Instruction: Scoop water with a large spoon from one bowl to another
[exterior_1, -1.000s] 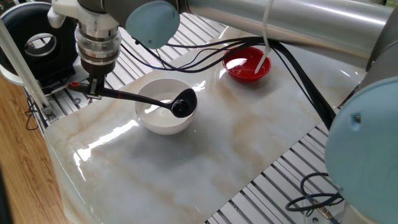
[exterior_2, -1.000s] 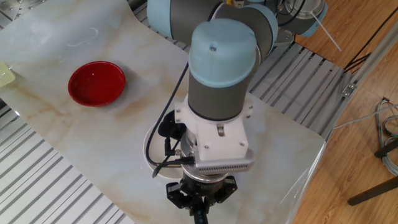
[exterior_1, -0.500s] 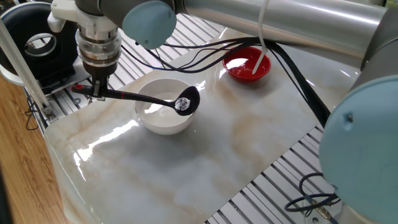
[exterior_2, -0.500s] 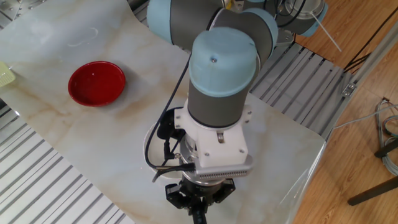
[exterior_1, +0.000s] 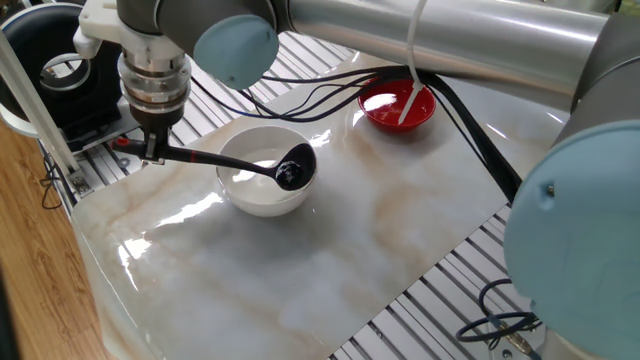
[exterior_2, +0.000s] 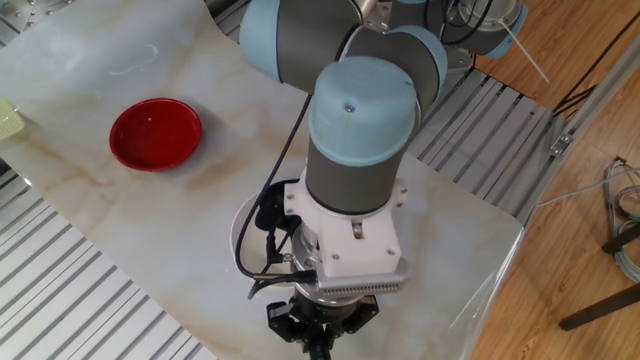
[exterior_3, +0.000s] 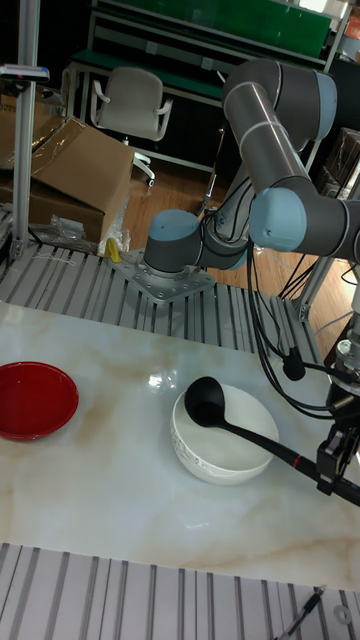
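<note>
My gripper (exterior_1: 150, 152) is shut on the red-ended handle of the large spoon (exterior_1: 293, 169), a black ladle. Its handle runs level to the right, and the scoop hangs just over the right inner side of the white bowl (exterior_1: 262, 200). The scoop looks dark and tipped toward the bowl. A glossy sheen of water (exterior_1: 243, 168) shows inside the white bowl. The small red bowl (exterior_1: 420, 115) sits far right at the back. In the tall view the ladle scoop (exterior_3: 203, 398) rests over the white bowl (exterior_3: 215, 460), with the gripper (exterior_3: 333, 470) at right and the red bowl (exterior_3: 60, 415) at left.
Black cables (exterior_1: 300, 95) trail across the marble slab (exterior_1: 330, 250) between the bowls. A thin white rod (exterior_1: 410, 60) hangs in front of the red bowl. Ribbed metal rails (exterior_1: 440, 290) border the slab. The arm's wrist (exterior_2: 355, 170) hides most of the white bowl in the other fixed view.
Half a second ago the scoop sat level with a bright glint in it. Now it is a little lower and darker over the white bowl, and the wrist has moved slightly down.
</note>
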